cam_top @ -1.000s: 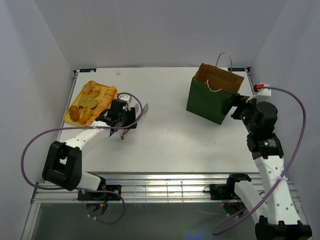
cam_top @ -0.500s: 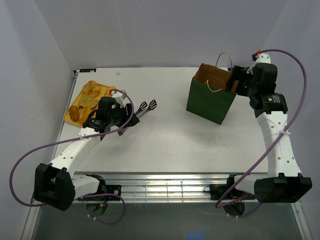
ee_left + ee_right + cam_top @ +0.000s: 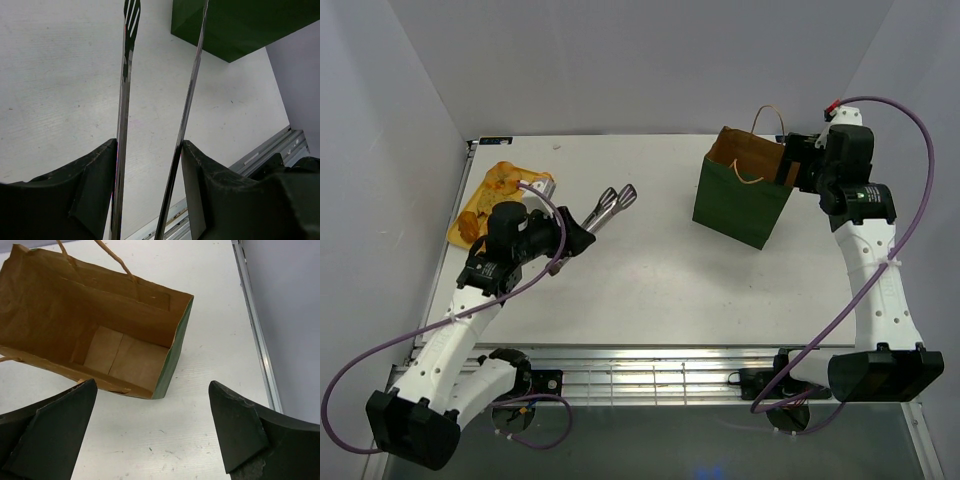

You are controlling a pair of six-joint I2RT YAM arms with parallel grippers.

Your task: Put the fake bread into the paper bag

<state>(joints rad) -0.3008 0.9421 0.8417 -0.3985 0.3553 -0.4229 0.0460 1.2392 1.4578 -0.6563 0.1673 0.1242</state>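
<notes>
Top external: left gripper (image 3: 568, 233), pinching the tongs (image 3: 610, 205), has swung them empty away from the fake bread (image 3: 472, 222), right gripper (image 3: 152, 410) now spread over the paper bag (image 3: 740, 200), nothing bagged yet.

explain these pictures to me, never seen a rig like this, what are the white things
The white things are two robot arms bolted to a table. One picture looks down on both; the other two come from a camera on each wrist, the dark shapes being its own fingers. The left gripper grips metal tongs. The right gripper hangs open by the rim of the green paper bag, which looks empty. Toy bread sits on a yellow tray at far left.
</notes>
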